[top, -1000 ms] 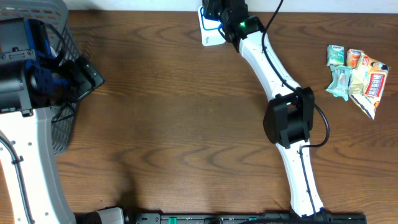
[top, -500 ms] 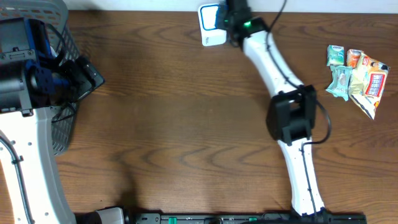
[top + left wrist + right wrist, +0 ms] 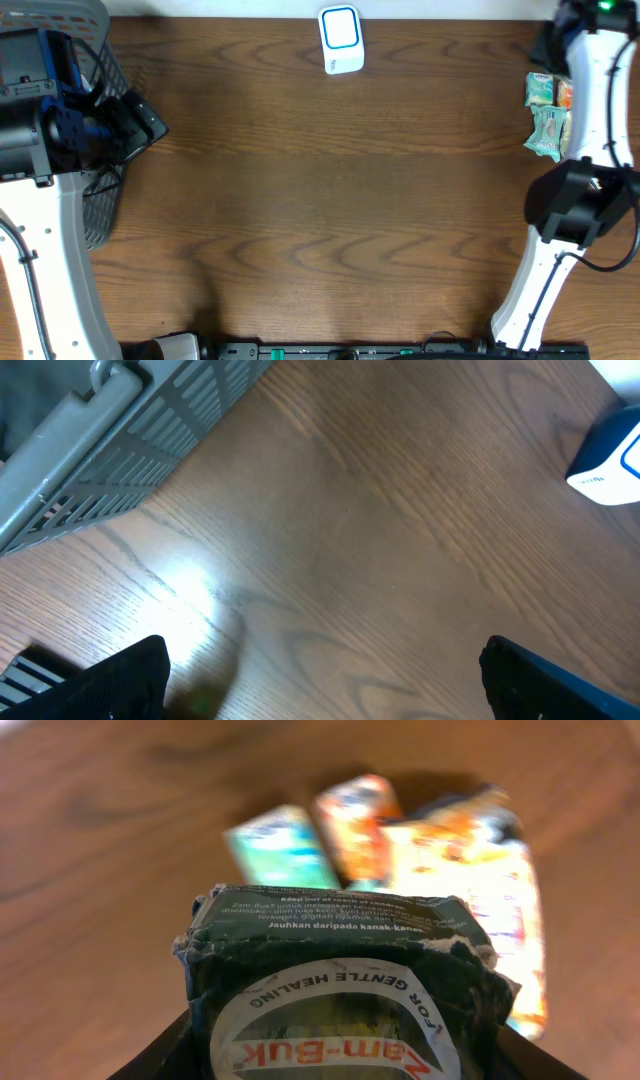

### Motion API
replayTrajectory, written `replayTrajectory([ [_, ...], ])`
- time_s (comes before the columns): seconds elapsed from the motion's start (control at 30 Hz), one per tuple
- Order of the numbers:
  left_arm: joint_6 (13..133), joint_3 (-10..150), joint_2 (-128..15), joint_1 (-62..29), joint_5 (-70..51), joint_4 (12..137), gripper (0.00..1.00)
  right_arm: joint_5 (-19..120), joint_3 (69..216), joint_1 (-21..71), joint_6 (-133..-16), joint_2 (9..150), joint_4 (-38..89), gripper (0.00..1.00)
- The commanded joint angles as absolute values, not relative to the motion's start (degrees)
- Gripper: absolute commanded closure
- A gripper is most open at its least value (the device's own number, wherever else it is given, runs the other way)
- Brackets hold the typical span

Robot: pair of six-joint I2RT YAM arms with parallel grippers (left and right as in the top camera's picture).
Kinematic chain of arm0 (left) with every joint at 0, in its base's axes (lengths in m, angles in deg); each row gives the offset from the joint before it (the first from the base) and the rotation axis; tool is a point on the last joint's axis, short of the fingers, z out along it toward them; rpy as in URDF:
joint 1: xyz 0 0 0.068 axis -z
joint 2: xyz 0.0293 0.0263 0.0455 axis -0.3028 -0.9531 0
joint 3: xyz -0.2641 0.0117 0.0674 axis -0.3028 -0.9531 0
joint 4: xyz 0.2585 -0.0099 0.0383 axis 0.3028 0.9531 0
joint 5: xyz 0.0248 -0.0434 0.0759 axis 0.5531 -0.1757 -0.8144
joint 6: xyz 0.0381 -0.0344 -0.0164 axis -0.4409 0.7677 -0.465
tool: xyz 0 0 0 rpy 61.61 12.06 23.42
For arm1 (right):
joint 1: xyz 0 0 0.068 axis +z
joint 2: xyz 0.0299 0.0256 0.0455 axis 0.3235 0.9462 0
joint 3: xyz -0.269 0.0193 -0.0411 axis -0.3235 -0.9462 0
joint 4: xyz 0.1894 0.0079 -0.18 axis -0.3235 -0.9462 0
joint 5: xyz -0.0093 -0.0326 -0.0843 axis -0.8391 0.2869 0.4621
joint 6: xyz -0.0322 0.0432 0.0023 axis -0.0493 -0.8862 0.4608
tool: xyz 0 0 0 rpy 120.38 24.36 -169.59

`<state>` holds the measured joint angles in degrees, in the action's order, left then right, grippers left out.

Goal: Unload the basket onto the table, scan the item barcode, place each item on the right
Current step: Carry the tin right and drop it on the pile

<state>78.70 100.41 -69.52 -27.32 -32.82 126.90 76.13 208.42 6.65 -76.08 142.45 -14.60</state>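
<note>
white arm links (image 3: 58,262), black joints (image 3: 574,206)

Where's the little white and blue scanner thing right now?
In the overhead view the scanner sits at the far edge of the table, near the middle, between the grey basket on the left and snack packets on the right.

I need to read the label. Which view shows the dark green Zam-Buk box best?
The right wrist view: the dark green Zam-Buk box fills the foreground, held in the right claw, with its label legible and the brand name upside down. The overhead and left wrist views show none of it.
</note>
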Motion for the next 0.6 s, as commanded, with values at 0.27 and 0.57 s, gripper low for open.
replayTrajectory([
  [0.27,78.17,100.72,-69.43,-27.58,-33.19,127.03,0.02,70.25,207.94,0.62,-74.97,143.22,-17.28,0.01],
  [0.57,78.17,100.72,-69.43,-27.58,-33.19,127.01,0.02,60.63,207.96,0.99,-81.81,136.46,-25.85,0.01],
])
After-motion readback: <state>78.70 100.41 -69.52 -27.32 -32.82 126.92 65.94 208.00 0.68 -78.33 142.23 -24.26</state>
